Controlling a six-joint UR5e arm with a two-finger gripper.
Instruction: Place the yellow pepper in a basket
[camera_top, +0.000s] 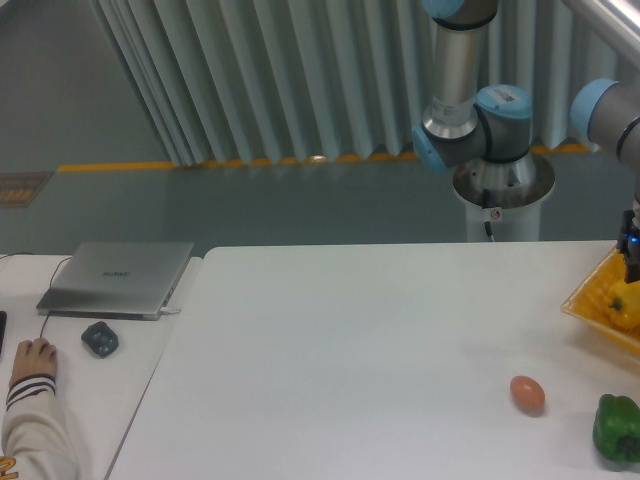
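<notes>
The yellow pepper (622, 309) lies inside the yellow-orange latticed basket (590, 300) at the table's right edge; both are cut off by the frame. My gripper (631, 268) hangs just above the pepper at the frame's right edge, with a blue light on its body. Only its left side shows. It holds nothing and stands apart from the pepper, and its jaws look open.
An orange-brown egg-shaped object (527, 393) and a green pepper (617, 428) lie on the white table in front of the basket. A laptop (118, 276), a mouse (100, 338) and a person's hand (30, 362) are at the far left.
</notes>
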